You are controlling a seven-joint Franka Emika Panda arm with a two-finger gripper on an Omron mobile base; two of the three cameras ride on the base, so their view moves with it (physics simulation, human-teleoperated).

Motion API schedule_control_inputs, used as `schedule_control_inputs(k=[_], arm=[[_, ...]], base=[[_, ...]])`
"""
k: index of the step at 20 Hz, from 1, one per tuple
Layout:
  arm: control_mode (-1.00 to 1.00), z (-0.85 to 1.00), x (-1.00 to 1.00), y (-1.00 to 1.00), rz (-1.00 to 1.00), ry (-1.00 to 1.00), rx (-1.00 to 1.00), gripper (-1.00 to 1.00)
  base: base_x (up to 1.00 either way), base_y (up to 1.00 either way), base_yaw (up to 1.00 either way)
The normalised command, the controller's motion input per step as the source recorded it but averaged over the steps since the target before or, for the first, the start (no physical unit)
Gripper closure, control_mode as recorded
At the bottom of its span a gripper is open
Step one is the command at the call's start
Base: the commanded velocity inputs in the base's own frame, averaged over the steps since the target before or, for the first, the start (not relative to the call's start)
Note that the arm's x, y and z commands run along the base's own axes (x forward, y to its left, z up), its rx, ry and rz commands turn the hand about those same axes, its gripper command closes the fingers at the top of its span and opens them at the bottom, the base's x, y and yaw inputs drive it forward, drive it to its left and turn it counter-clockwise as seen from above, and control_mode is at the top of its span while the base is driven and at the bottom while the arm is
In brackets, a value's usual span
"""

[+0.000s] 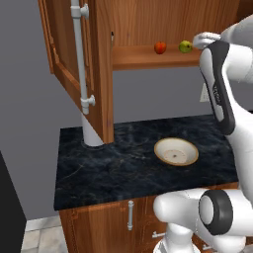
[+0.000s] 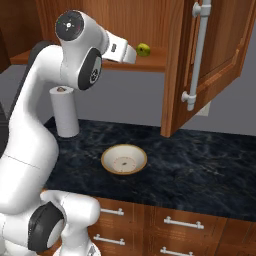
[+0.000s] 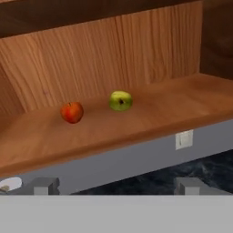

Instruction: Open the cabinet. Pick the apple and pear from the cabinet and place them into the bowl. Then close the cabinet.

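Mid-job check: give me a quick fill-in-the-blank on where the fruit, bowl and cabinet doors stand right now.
1. The cabinet doors stand ____.
2. The apple and the pear both sit on the cabinet's ____.
3. The bowl on the counter is ____ inside.
4. The pincer holds ____.

Missing words: open; shelf; empty; nothing

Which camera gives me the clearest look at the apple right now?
The hand view: the apple sits unobstructed on the cabinet shelf, left of the pear. The left base view shows it small and distant. In the right base view the arm covers its spot.
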Motion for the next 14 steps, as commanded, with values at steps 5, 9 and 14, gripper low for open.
schedule_control_inputs(k=[5,9,14], arm=[[-1.00,0.00,0.75,-0.06,0.03,0.07,0.00,-1.00],[-1.00,0.00,0.63,-0.18,0.00,0.08,0.00,-1.00],[-1.00,-0.01,0.72,-0.17,0.00,0.00,0.00,-1.00]], base=[[0.00,0.00,0.00],[0.00,0.00,0.00],[0.00,0.00,0.00]])
